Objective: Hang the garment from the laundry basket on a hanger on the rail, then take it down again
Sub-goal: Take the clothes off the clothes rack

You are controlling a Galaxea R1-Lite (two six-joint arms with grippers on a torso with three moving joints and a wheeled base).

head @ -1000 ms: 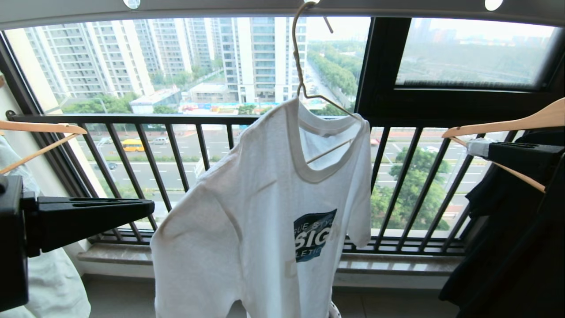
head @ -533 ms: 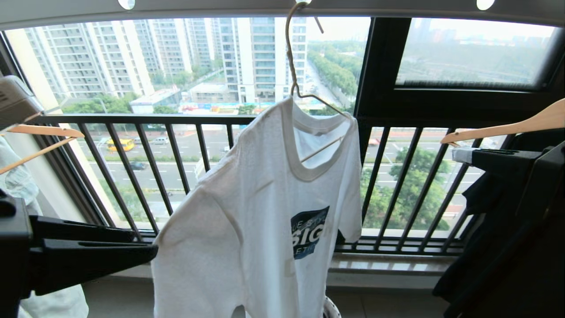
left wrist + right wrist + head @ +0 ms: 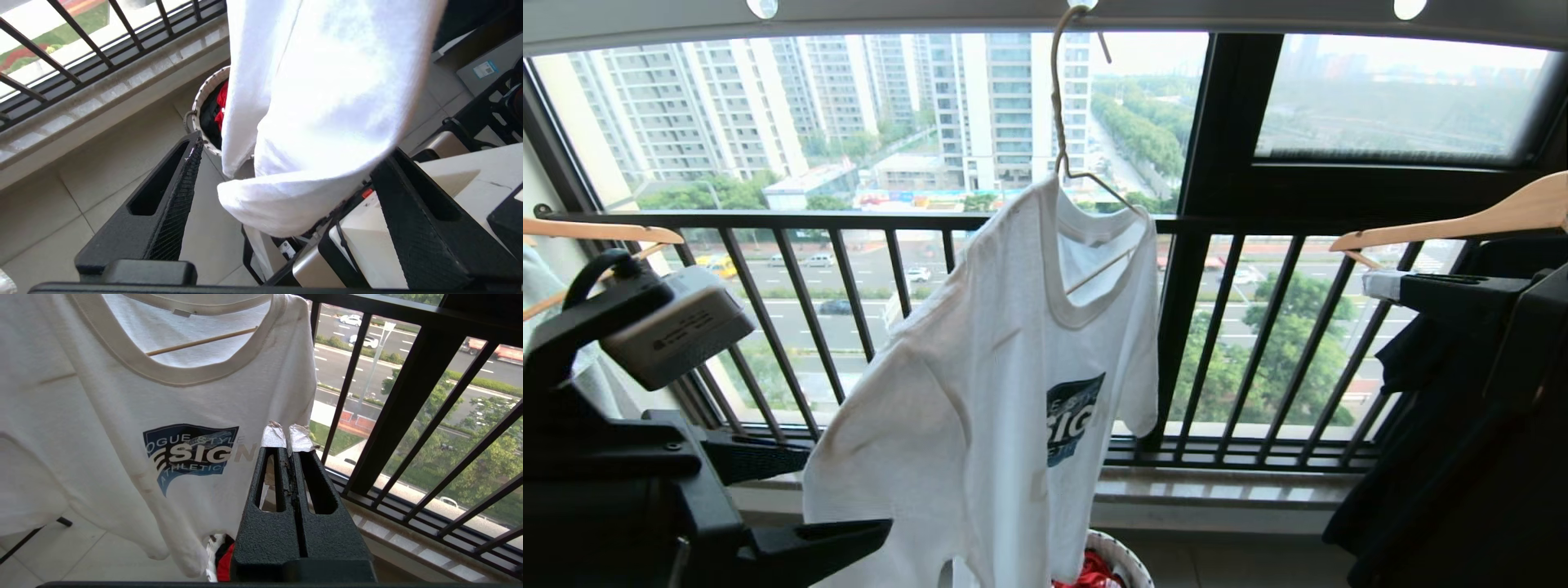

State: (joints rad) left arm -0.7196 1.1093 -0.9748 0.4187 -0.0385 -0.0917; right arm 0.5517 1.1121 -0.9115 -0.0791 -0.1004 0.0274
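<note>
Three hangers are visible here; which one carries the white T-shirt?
The thin cream wire hanger in the middle, hooked on the rail, carries the T-shirt. Both side hangers are thick wood.

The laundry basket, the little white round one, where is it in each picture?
Head view: the laundry basket peeks out at the bottom edge, below the hanging T-shirt.
Left wrist view: it sits on the floor behind the T-shirt, beyond the open left claw.
Right wrist view: I cannot see its rim.
Shared landmark: the T-shirt.
</note>
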